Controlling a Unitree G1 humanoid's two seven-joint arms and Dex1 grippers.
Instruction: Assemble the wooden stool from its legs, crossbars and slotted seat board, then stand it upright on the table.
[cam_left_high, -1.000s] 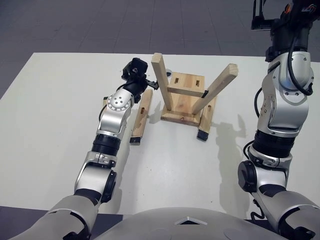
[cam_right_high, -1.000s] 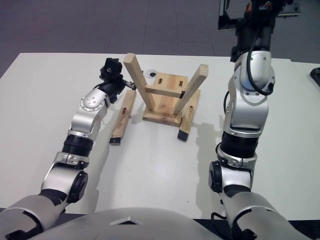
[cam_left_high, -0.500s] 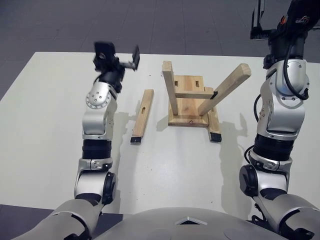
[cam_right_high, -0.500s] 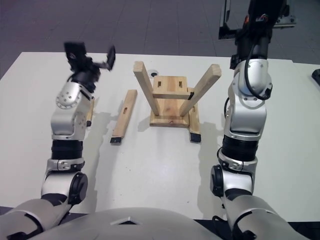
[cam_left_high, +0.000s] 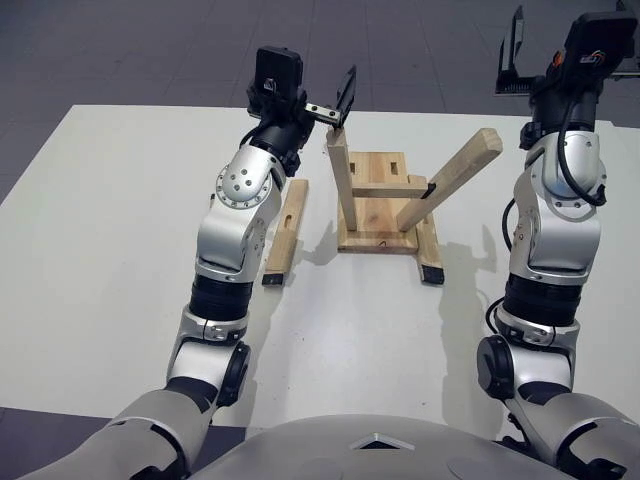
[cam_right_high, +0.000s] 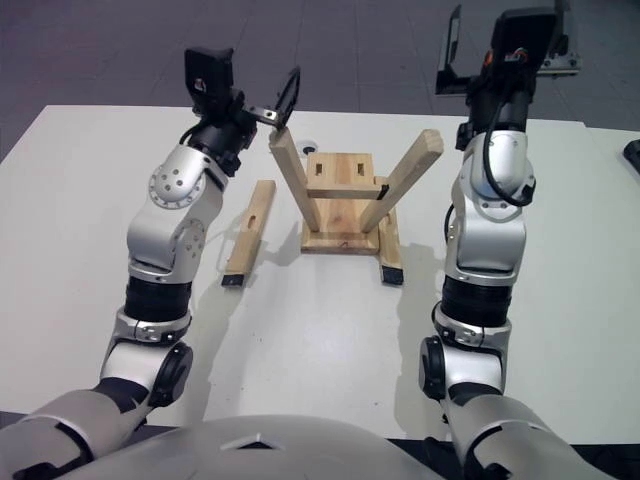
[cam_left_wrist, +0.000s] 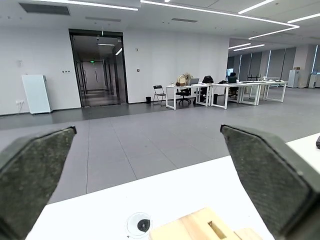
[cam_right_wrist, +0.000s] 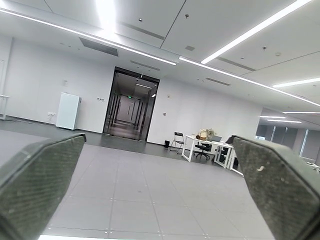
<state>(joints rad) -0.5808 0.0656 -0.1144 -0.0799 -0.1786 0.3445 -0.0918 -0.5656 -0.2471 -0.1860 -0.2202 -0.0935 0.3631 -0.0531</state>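
One loose leg (cam_left_high: 285, 228) lies flat on the table (cam_left_high: 110, 220) beside the seat board (cam_left_high: 378, 215), lengthwise away from the robot, beneath the raised, wide-spread left gripper (cam_left_high: 314, 92); the right gripper (cam_left_high: 555, 55), equally spread, hangs farther off.

Bright, even light from ceiling strip lights (cam_right_wrist: 250, 40) casts soft shadows on the white table (cam_left_high: 100, 220).

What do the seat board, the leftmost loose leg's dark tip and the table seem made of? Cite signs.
Seat board: pale, bare-looking wood; tan, slotted. Dark tip: black, perhaps rubber or plastic. Table: smooth matte white; material unclear.
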